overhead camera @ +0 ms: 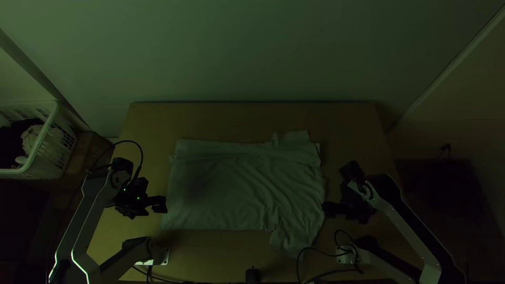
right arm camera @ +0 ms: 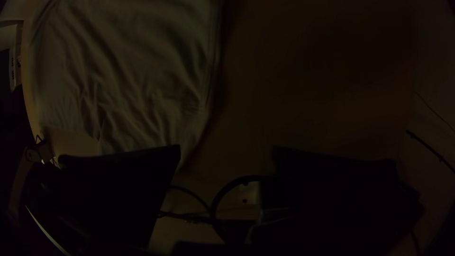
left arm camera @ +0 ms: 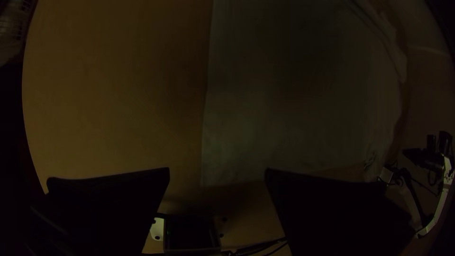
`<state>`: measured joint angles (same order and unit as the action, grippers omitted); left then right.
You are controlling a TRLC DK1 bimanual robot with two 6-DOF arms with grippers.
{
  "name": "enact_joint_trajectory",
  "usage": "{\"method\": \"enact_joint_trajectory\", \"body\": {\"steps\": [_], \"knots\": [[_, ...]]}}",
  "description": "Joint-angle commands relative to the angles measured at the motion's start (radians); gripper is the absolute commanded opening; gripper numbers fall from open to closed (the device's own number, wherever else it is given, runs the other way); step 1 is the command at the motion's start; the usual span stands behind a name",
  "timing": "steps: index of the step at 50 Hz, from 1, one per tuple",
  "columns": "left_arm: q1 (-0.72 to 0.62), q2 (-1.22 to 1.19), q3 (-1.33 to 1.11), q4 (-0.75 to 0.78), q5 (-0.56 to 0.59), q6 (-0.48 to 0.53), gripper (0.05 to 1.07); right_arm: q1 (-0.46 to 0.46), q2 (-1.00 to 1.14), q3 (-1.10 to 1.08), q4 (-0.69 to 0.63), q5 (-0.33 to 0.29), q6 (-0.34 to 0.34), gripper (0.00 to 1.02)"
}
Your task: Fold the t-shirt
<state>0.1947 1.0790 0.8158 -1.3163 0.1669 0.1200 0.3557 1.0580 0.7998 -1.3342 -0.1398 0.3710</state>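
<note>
- Wide black flat-fingered left gripper (overhead camera: pixel 161 204) is being held released, fingers parted, by the hem end.
- Matching black flat-fingered right gripper (overhead camera: pixel 328 209) is being held at the opposite end, its fingers likewise parted.
- Between them, a pale cloth t-shirt (overhead camera: pixel 226 189) is being laid out, wrinkled, on the light wooden table (overhead camera: pixel 236 122); its long axis is being kept left to right, shoulder end pointing right, one sleeve (overhead camera: pixel 295 239) being angled toward the near edge.

The counter (overhead camera: pixel 150 126) is light wood. A pale, wrinkled t-shirt (overhead camera: pixel 226 189) lies spread across its middle. Black cables (overhead camera: pixel 336 271) lie by the counter's near edge.
</note>
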Motion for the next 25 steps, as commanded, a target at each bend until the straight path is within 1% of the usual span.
{"method": "enact_joint_trajectory", "body": {"steps": [1,5,10,15,23,24,25], "knots": [[-0.024,0.05,-0.049,-0.035,-0.026,-0.034,1.02,0.022,-0.004,-0.04,-0.019,-0.021,0.039,0.88],[-0.084,0.065,-0.067,-0.049,-0.046,-0.051,1.02,0.042,0.013,-0.051,-0.02,-0.026,0.037,0.88],[-0.138,0.078,-0.075,-0.024,-0.067,-0.068,1.02,0.058,0.036,-0.054,-0.023,-0.052,0.031,0.86],[-0.146,0.131,-0.075,-0.006,-0.07,-0.089,1.02,0.078,0.059,-0.048,-0.022,-0.053,0.017,0.77],[-0.166,0.216,-0.075,0.005,-0.07,-0.1,1.01,0.078,0.105,-0.044,-0.022,-0.055,-0.004,0.77],[-0.166,0.223,-0.075,0.005,-0.072,-0.1,0.99,0.078,0.111,-0.04,-0.022,-0.055,-0.004,0.77],[-0.166,0.233,-0.073,0.005,-0.072,-0.098,0.95,0.08,0.115,-0.039,-0.022,-0.055,-0.006,0.77]]}}
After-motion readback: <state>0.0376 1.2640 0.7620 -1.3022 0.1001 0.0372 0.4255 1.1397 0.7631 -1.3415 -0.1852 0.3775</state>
